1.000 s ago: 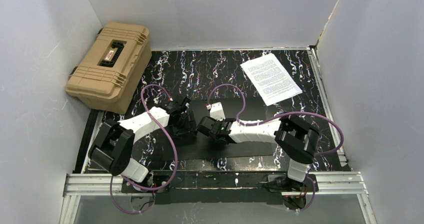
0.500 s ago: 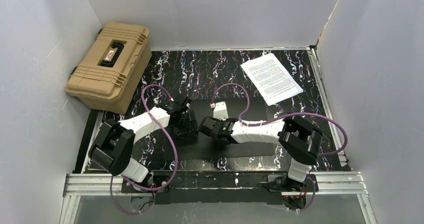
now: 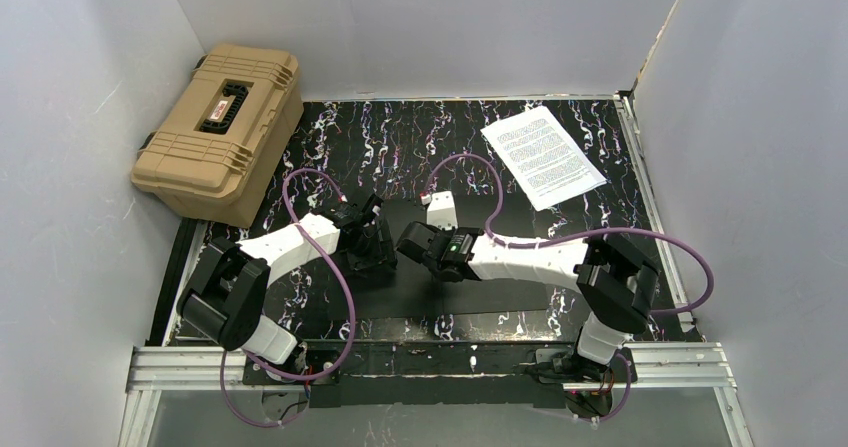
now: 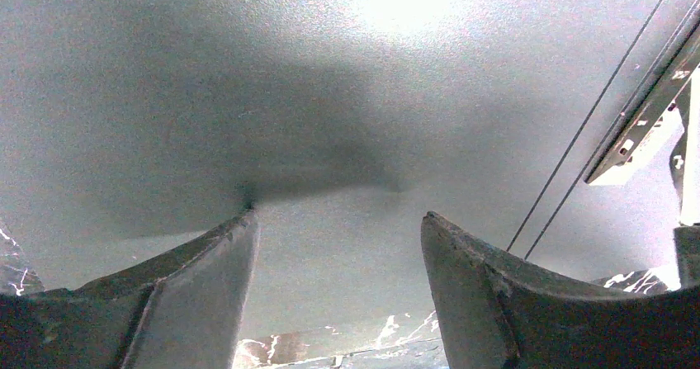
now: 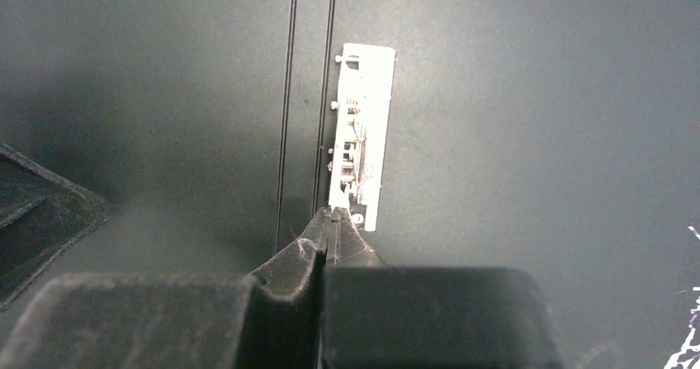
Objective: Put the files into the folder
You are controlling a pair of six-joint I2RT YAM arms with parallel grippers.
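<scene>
Tan case (image 3: 220, 132) well left of folder. Left gripper (image 4: 338, 220) spread wide, nothing between the fingers, low over left half of open folder (image 3: 440, 299), black inside up. Right gripper (image 5: 330, 216) pinched closed, tips at near end of metal clip (image 5: 361, 134) by folder's spine; touching or not, cannot tell. Sheets (image 3: 543, 156) beyond folder's far right corner. Likely light, floppy, slippery: best pinched at an edge or corner

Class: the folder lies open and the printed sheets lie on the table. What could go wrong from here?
1. The files lie flat, well apart from the folder. Such thin sheets may crumple or separate when pinched.
2. The right gripper, shut, has its tips at the metal clip. It might slip off or drag the folder sideways.
</scene>
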